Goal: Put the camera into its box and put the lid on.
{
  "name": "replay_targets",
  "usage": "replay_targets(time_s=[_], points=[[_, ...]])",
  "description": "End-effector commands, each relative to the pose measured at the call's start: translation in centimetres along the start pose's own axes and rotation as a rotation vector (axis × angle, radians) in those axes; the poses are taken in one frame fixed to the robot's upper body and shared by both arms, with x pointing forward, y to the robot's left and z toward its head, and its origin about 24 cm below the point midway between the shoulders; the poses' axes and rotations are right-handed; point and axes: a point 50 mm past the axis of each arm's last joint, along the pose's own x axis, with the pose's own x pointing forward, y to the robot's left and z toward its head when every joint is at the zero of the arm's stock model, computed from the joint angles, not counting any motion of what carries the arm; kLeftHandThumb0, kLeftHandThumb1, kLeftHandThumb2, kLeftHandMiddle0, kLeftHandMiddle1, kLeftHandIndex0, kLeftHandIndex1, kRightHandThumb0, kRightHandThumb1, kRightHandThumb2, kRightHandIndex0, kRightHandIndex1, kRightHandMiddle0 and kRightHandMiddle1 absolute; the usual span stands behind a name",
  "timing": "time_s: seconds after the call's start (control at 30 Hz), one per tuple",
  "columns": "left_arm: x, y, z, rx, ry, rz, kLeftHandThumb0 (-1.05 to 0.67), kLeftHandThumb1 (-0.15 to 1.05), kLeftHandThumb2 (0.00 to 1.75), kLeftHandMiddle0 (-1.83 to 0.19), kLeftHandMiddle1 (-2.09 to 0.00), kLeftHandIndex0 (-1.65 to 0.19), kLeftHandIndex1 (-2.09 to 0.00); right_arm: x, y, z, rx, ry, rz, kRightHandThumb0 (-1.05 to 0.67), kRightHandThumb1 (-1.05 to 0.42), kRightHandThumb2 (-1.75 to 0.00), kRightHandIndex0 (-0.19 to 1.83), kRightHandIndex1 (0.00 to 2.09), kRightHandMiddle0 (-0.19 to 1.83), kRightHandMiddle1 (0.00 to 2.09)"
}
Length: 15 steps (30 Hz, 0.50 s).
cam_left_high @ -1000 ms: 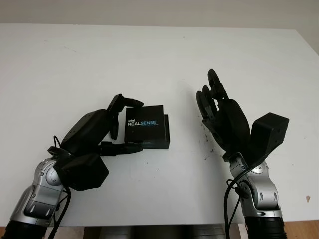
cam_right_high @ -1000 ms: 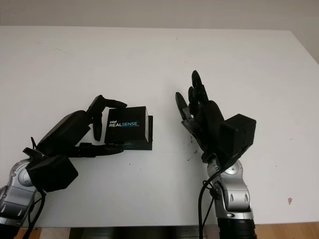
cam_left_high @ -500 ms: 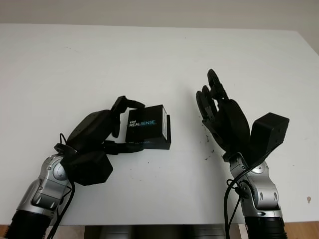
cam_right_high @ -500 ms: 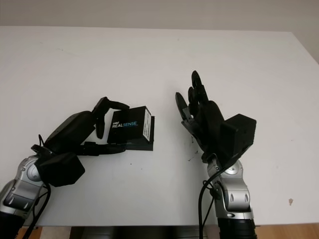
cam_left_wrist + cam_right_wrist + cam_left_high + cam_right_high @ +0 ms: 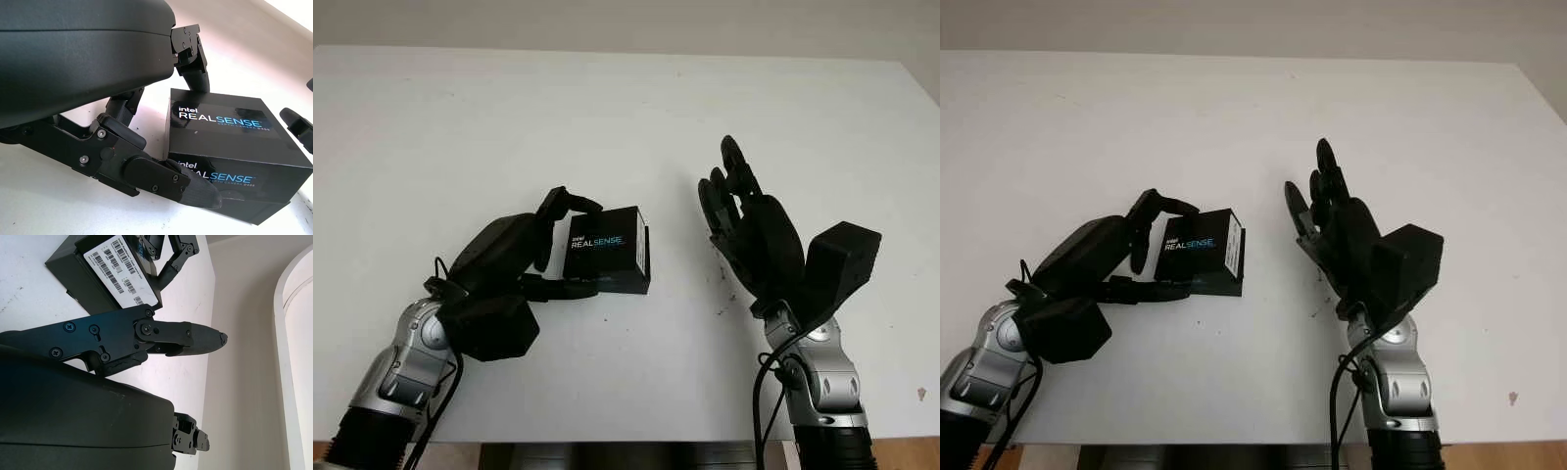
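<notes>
A black box lid (image 5: 605, 245) printed REALSENSE sits tilted on its black base (image 5: 645, 264) at the middle of the white table (image 5: 607, 108). The base sticks out along the lid's right and near sides. My left hand (image 5: 579, 247) is shut on the lid, with fingers (image 5: 193, 68) hooked over its far edge and the thumb (image 5: 195, 188) pressed on its near side. My right hand (image 5: 732, 201) is open, held upright above the table a little to the right of the box (image 5: 112, 271), not touching it.
Small dark specks (image 5: 720, 311) mark the table by the right hand. The table's right edge (image 5: 918, 93) shows only at the far right corner.
My left hand has shifted a little to the right and farther onto the table with the lid, which now tilts and covers more of the base. The right hand has stayed put.
</notes>
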Motion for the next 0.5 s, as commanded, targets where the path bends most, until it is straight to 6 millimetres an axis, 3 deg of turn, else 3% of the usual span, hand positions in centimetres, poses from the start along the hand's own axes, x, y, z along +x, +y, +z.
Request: replay_targets(time_s=[0.0, 0.47], points=[[0.8, 1.1, 1.2, 0.031, -0.050, 0.028, -0.40, 1.05, 0.23, -0.53, -2.09, -0.06, -1.81, -0.1, 0.1, 0.0, -0.003, -0.007, -0.003, -0.56, -1.05, -0.41, -0.14, 0.06, -0.10, 0.06], [1.0, 1.6, 2.8, 0.056, -0.072, 0.010, -0.41, 1.05, 0.25, -0.74, -2.09, -0.08, -1.83, -0.1, 0.5, -0.2, 0.001, 0.000, -0.006, -0.57, -1.05, -0.41, -0.13, 0.06, -0.10, 0.06]])
